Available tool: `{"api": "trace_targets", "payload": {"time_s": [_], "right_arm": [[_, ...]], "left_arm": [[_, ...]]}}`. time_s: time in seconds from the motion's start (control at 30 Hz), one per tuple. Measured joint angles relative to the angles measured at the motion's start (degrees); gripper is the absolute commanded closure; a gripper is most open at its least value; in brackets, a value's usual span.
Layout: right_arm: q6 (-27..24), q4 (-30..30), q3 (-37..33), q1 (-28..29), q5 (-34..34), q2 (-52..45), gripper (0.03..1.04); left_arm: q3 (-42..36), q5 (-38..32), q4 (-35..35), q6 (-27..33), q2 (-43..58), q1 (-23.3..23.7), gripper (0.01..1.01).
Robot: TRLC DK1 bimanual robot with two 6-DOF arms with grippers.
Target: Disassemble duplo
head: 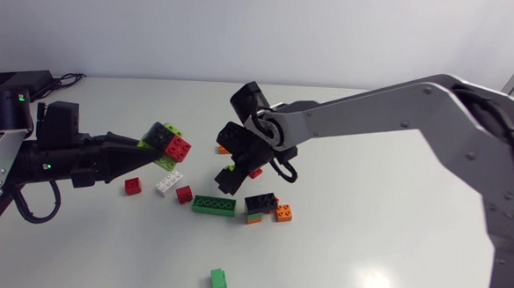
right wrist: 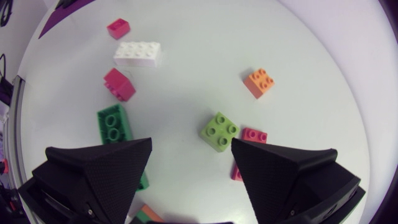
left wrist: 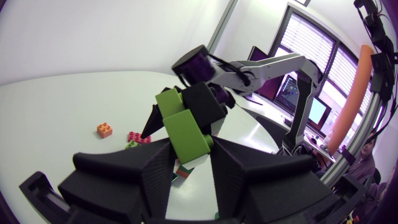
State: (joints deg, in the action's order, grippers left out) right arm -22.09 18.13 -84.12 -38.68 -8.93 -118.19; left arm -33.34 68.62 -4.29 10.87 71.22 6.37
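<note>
My left hand is clamped on the duplo cluster, a lump of lime, black and red bricks held clear of the tabletop. In the left wrist view both fingers press the lime brick from two sides, and the rest of the cluster sticks out ahead of the fingertips.

Under and to the right of it lie loose pieces: a small red brick, a white brick and a long green brick.

Then comes my right hand, jaws wide apart and holding nothing. It points down at a loose lime block on the tabletop, which has a red piece just beside it.

What matters is that the cluster is near my right hand, on its left, with its free end pointing toward that hand. My right hand faces the tabletop, not the cluster. I judge it must turn toward the free end and close there, so the two hands can pull apart.
</note>
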Motion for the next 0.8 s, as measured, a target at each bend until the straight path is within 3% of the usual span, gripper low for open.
{"api": "trace_targets", "payload": {"time_s": [0.17,0.37,0.63,0.8], "right_arm": [[-1.9,-3.6,5.3,-1.9,-0.6,11.0,0.07],[-5.6,-7.8,11.0,-1.4,-6.3,20.3,0.07],[-8.2,-10.4,16.1,-4.6,-9.6,22.5,0.07],[-8.6,-15.1,18.5,-5.6,-11.2,22.9,0.07]], "left_arm": [[0.0,-0.2,0.0,0.0,0.0,0.0,0.836],[0.0,-3.5,-0.6,0.0,0.0,0.0,0.836],[0.0,-4.9,-0.9,0.0,0.0,-1.2,0.836],[0.0,-5.9,-1.1,0.2,0.0,-2.3,0.836]]}}
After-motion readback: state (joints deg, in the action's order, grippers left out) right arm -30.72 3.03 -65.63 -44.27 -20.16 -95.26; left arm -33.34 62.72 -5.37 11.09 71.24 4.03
